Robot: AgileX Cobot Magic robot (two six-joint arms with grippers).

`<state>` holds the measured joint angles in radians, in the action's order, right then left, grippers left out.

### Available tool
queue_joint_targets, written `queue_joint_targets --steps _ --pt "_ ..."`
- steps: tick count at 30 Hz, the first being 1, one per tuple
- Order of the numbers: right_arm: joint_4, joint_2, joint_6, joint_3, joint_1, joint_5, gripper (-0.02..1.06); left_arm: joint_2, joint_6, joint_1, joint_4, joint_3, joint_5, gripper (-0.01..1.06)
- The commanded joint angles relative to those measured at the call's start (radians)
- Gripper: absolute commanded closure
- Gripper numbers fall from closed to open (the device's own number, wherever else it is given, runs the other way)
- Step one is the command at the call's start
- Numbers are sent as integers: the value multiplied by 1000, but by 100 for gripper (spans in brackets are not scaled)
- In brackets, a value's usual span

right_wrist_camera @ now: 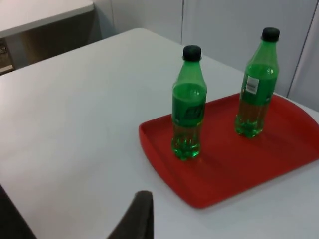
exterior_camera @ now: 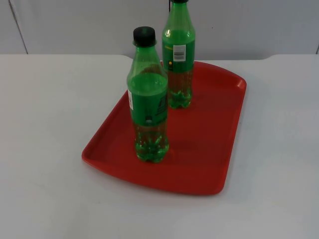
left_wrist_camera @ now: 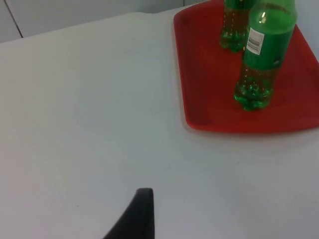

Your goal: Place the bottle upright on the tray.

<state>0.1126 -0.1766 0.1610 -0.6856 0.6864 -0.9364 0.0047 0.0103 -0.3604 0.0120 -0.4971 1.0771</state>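
Black tip of the left claw (left_wrist_camera: 140, 214) hangs over bare white bench (exterior_camera: 40, 124), well apart from the red tray (exterior_camera: 209, 149); the right claw (right_wrist_camera: 139, 216) likewise. The right one is partly spread; whether the left is spread, I cannot tell. 2 green bottles stand upright on the tray: the near bottle (exterior_camera: 148, 99) and the far bottle (exterior_camera: 179, 59), its cap cut off in the top view.

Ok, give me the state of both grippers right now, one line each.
Left gripper: over bare table beside the tray, holding nothing; open or shut cannot be told.
Right gripper: over the table short of the tray, holding nothing; partly open.
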Motion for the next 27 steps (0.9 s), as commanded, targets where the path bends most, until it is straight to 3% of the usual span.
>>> queue_joint_targets --steps 1,14,18,27 --pt "5 31 15 21 -3 -13 12 -5 -5 1 -1 3 -1 0" --pt "-12 156 7 121 -3 -46 12 -5 -5 1 -1 3 -1 0" --pt "-54 177 -50 145 -3 -51 12 -5 -5 1 -1 3 -1 0" --pt "-105 177 -74 149 -3 -109 12 -5 -5 1 -1 3 -1 0"
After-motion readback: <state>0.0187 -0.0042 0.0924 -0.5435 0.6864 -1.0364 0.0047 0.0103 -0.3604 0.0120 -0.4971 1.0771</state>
